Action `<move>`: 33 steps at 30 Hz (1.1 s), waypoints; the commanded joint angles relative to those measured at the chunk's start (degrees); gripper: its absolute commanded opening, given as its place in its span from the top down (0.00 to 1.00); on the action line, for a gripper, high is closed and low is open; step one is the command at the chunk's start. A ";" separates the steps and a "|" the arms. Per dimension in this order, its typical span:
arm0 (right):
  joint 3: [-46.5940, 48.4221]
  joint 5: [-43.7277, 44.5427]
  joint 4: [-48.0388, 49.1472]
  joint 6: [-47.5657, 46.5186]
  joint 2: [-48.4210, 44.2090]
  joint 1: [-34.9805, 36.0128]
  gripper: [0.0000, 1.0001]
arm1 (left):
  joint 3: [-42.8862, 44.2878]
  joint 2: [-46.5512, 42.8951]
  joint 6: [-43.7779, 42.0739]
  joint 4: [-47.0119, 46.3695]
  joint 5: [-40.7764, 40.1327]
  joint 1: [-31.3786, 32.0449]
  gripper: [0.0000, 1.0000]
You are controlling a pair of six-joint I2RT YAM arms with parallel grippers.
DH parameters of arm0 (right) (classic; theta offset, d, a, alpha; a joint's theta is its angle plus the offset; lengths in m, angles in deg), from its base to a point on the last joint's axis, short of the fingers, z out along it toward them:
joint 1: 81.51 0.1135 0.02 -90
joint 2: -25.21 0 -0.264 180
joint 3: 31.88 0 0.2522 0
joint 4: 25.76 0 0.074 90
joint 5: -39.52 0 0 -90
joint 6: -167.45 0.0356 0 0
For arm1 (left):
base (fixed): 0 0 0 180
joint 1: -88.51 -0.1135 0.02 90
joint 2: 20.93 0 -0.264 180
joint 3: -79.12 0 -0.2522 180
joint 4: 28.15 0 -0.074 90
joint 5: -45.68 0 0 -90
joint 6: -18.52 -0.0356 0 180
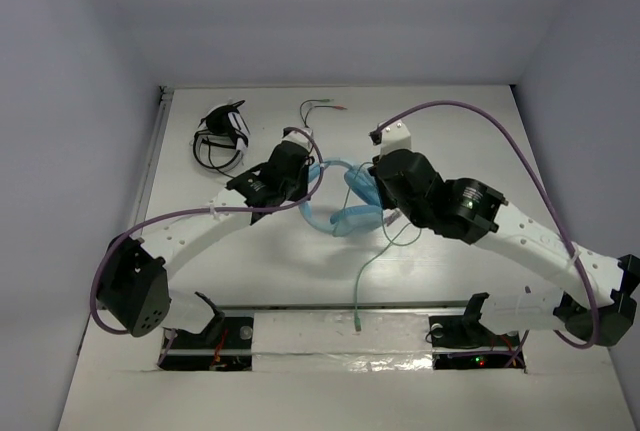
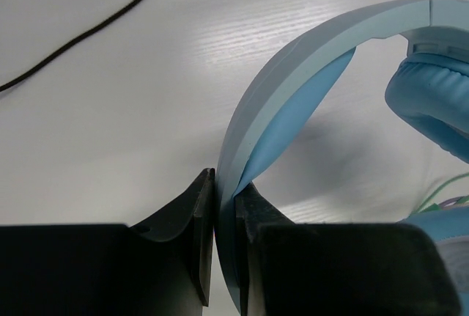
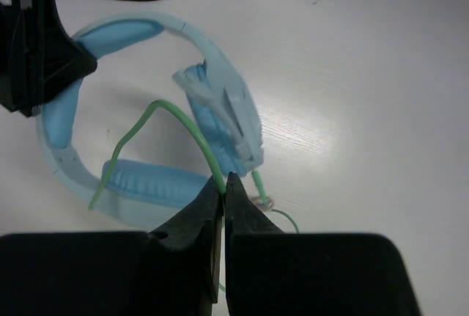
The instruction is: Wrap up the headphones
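The light blue headphones (image 1: pixel 345 206) are held up above the table's middle between both arms. My left gripper (image 2: pixel 225 184) is shut on their curved headband (image 2: pixel 293 74), gripping its edge. An ear cup (image 2: pixel 432 103) shows at the right of the left wrist view. My right gripper (image 3: pixel 223 184) is shut on the pale green cable (image 3: pixel 187 129), which arcs up over the ear cups (image 3: pixel 220 114). In the top view the cable (image 1: pixel 368 276) trails toward the near edge, its plug near the rail.
Black and white headphones (image 1: pixel 222 134) with a dark cable lie at the back left. A thin loose wire (image 1: pixel 322 109) lies at the back centre. A dark cable (image 2: pixel 88 30) crosses the table in the left wrist view. A metal rail (image 1: pixel 340 306) runs along the near edge.
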 commanded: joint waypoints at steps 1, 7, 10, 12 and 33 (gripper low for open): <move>3.21 5.76 0.80 -4.21 0.48 -0.05 1.00 | 2.19 -3.07 -2.19 -0.60 8.63 0.33 1.00; 3.65 7.18 5.28 -8.69 2.42 -2.07 1.00 | 2.89 -3.68 -7.19 0.46 16.11 2.71 1.00; 2.34 6.49 8.09 -10.80 2.60 -3.57 1.00 | 2.71 -5.26 -8.34 -0.07 19.62 2.71 1.00; 1.55 5.60 9.58 -11.42 2.25 -4.36 0.98 | 2.98 -6.31 -9.57 -0.16 21.47 2.71 1.00; -17.43 -13.55 28.02 0.44 -13.65 -12.00 0.72 | 9.92 -12.56 -7.29 -3.15 40.01 -3.70 1.00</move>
